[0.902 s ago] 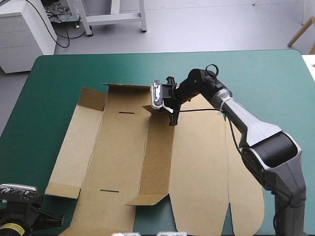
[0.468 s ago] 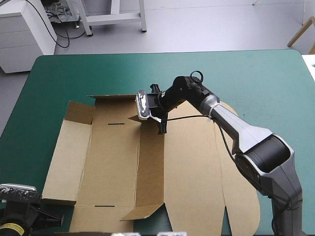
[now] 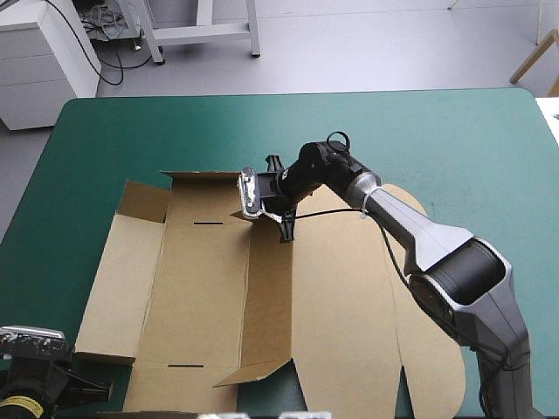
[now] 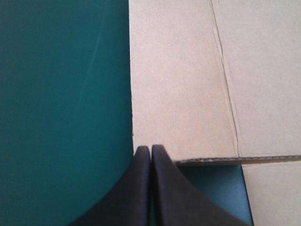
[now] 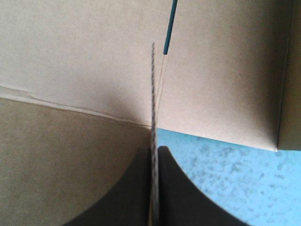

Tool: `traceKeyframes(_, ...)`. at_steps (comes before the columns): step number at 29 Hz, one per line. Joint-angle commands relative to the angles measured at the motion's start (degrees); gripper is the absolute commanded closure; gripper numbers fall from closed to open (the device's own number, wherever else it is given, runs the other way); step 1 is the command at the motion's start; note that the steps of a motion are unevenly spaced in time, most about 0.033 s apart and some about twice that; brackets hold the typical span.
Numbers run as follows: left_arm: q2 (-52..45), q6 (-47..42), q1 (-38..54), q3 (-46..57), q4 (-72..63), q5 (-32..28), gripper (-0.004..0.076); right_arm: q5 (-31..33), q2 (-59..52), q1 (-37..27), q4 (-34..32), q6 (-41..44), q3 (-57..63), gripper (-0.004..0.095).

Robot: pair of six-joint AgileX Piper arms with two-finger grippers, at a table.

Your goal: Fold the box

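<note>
The box is now found closer to the left edge of the table than in the earlier pictures. It is also turned slightly, having been dragged there by the right gripper. That gripper is clenched on the small flap at the far end of the middle wall, and the board is seen edge-on between its 2 black fingers. The wall is only half raised. The pull is judged to have slid the whole sheet more than folded it, so the fold is barely advanced.

The box lies open across the table's middle, reaching from near the left edge toward the near right corner. Its rounded lid panels lie flat on the right. The left gripper is pressed together on nothing at the near left corner, its tips beside the box's edge. 1 loose flap at the wall's near end is untucked and could catch.
</note>
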Motion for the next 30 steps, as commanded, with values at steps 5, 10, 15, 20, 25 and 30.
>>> traceKeyframes(5, 0.56, -0.59, -0.08, -1.15, -0.03, -2.80, 0.0734, -2.59, -3.22, 1.65, -2.64, 5.95, -1.72, 0.0661)
traceKeyframes(10, 0.56, -0.59, -0.08, -1.15, -0.03, -2.80, 0.0734, -3.01, -4.80, 1.65, -6.91, 8.99, -1.72, 0.0570)
traceKeyframes(15, 0.56, -0.59, -0.08, -1.15, -0.03, -2.80, 0.0734, -4.89, -9.13, 0.85, -16.54, 19.08, -1.72, 0.0571)
traceKeyframes(20, 0.56, -0.59, -0.08, -1.15, -0.03, -2.80, 0.0734, 0.56, -12.75, -4.43, -17.31, 26.39, -1.72, 0.0585)
traceKeyframes(25, 0.56, -0.59, -0.08, -1.15, -0.03, -2.80, 0.0734, 11.79, -15.76, -12.55, -14.74, 31.43, -1.72, 0.0682)
traceKeyframes(30, 0.56, -0.59, -0.08, -1.15, -0.03, -2.80, 0.0734, 17.35, -22.79, -24.03, -10.59, 40.14, 3.15, 0.0857)
